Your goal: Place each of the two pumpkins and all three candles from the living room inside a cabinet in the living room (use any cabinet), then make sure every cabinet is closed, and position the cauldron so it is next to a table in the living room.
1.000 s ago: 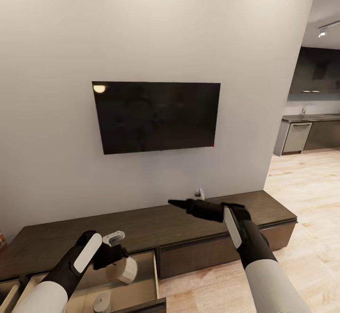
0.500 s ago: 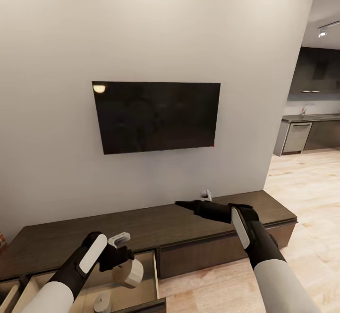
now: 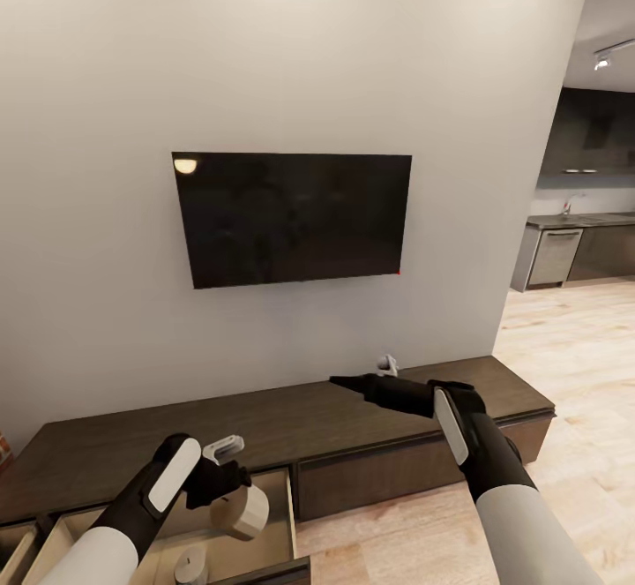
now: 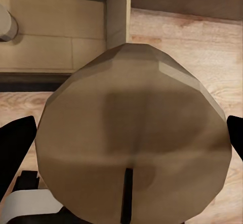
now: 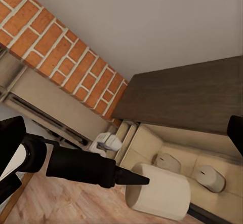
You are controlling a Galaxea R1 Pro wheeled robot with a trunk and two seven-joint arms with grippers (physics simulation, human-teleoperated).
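My left gripper (image 3: 231, 498) is shut on a cream candle (image 3: 241, 513) and holds it just above an open drawer (image 3: 280, 514) of the low dark-brown cabinet (image 3: 291, 422). In the left wrist view that candle (image 4: 134, 143) sits between both black fingers (image 4: 15, 143). Two more candles (image 5: 168, 162) (image 5: 210, 178) lie in the drawer's pale inside, one of which, a candle (image 3: 190, 565), also shows in the head view. My right gripper (image 3: 346, 382) hovers open over the cabinet top and points left. The pumpkins, cauldron and table are out of view.
A black TV (image 3: 291, 219) hangs on the grey wall above the cabinet. A second drawer (image 3: 18, 543) stands open at the far left beside a red brick wall (image 5: 66, 72). Wood floor (image 3: 573, 347) leads right toward the kitchen (image 3: 582, 250).
My left gripper has carried the candle slightly right and lower over the open drawer. My right gripper has shifted a little to the right above the cabinet top.
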